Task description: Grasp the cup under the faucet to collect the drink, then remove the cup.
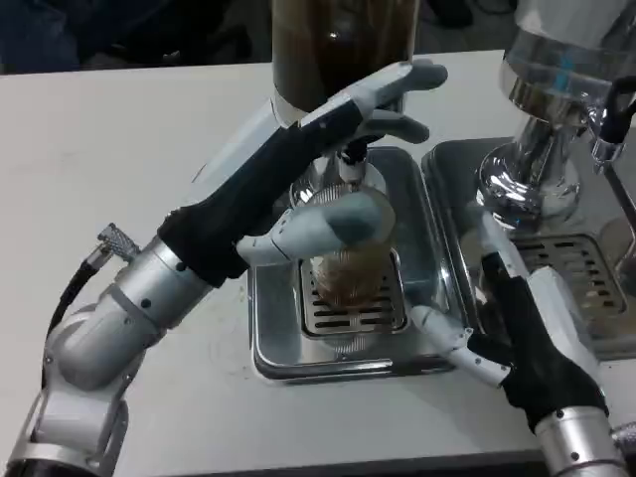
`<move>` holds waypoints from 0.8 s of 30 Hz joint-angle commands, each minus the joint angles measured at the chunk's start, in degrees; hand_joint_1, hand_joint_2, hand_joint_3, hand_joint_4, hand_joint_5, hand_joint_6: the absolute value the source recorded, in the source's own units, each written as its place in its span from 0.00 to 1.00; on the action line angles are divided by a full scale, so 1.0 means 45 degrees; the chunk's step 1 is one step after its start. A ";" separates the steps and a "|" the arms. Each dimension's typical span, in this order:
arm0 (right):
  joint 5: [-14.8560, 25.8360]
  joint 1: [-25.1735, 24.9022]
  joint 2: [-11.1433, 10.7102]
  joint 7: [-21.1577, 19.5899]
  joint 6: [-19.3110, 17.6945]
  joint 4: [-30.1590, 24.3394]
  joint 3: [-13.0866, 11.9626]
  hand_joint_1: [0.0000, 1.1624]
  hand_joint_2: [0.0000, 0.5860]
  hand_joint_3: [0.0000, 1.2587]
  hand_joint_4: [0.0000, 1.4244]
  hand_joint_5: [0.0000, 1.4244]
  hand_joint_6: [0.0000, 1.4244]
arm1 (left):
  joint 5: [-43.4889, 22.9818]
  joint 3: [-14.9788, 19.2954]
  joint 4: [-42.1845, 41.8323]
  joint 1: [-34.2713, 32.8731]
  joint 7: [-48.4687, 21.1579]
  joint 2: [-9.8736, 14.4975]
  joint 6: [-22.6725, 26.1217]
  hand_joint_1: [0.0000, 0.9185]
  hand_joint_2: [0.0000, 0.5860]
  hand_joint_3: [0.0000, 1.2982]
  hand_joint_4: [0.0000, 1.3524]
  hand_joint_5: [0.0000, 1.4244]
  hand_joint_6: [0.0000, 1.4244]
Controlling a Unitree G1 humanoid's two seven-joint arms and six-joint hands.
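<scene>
- The left hand [328, 149] is being reached in from the lower left across the white desk [119, 149], its silver forearm lying on a diagonal and the hand being held over the drip tray.
- The cup [350, 260], a ribbed clear glass, is being kept just under and right of that hand; the thumb [318, 227] is being pressed across the cup's near upper side, while the long fingers [397, 84] are being stretched out above and behind it, toward the dispenser. Whether those fingers are touching the glass cannot be told, so a full grasp cannot be confirmed.
- The cup is being stood upright, its long axis vertical and its mouth pointing up at the faucet [350, 159], which is hanging right over it.
- A light brown drink is being held in the cup; the level cannot be read, since the thumb is covering the upper part.
- The cup is being carried on the slotted grate [353, 313] in the middle of the steel drip tray [268, 338].
- Behind the tray, a dark liquid is being held in the tall dispenser tank [343, 40].
- The right hand [517, 328] is being moved in the air over the right edge of the drip tray, well clear of the cup, its fingers spread apart and nothing being held in it.
- A second steel tray [457, 169] with a chrome machine [542, 149] is being shown at the far right.
</scene>
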 commanded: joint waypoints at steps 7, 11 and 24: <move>0.2013 -0.1602 -0.0049 0.1660 -0.0678 0.1660 -0.0876 0.57 0.36 0.00 0.00 0.00 0.00 | 0.0153 -0.0316 -0.0043 0.0158 -0.0174 0.0064 -0.0104 0.00 0.15 0.12 0.06 0.21 0.18; 0.2337 -0.2117 0.0102 0.1657 -0.1354 0.2704 -0.0986 0.61 0.34 0.00 0.00 0.00 0.00 | 0.0144 -0.0341 -0.0018 0.0128 -0.0175 0.0033 -0.0102 0.00 0.15 0.13 0.07 0.21 0.18; 0.2758 -0.3490 0.0937 0.1584 -0.3126 0.5366 -0.1065 0.62 0.33 0.00 0.00 0.00 0.00 | 0.0103 -0.0329 0.0044 -0.0025 -0.0143 0.0071 0.0038 0.00 0.16 0.14 0.07 0.21 0.18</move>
